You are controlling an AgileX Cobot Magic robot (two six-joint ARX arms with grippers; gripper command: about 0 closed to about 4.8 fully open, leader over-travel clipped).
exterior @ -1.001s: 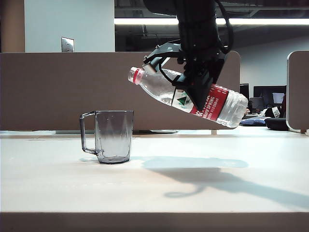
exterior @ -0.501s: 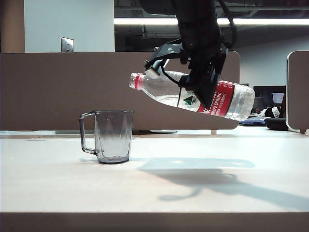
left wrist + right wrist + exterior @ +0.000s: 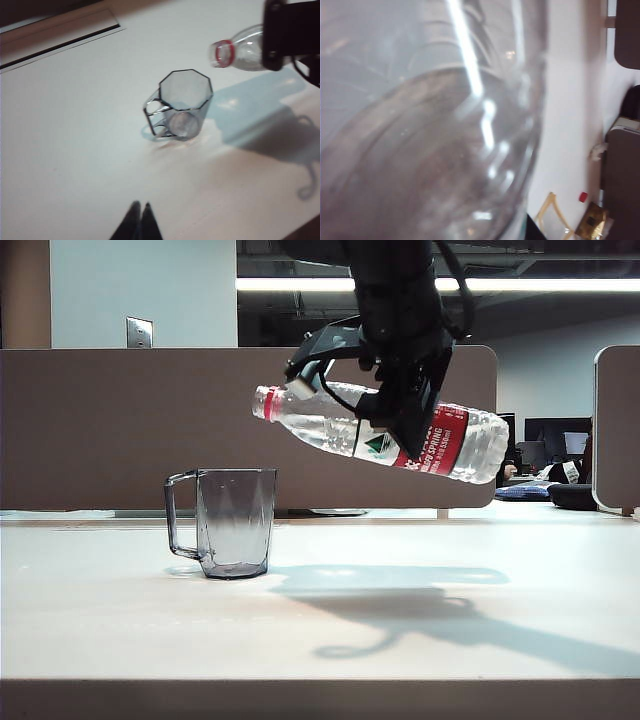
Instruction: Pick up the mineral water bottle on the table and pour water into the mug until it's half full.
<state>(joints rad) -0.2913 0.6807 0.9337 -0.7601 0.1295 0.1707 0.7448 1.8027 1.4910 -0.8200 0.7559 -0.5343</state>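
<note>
Right hand (image 3: 400, 410) is clamping the mineral water bottle (image 3: 380, 430) around its label, holding it tilted in the air, mouth sitting high above the mug's (image 3: 235, 522) rim. I'd bring the mouth over the opening, then tip slowly. Thin ribbed plastic, faceted smoky mug on the smooth desk (image 3: 120, 620). Left hand (image 3: 138, 223) is hanging pinched together nearby, gripping nothing.

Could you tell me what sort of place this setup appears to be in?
Most likely an open-plan office. Brown partition panels stand behind the table, strip ceiling lights run overhead, and monitors sit at a far desk.
</note>
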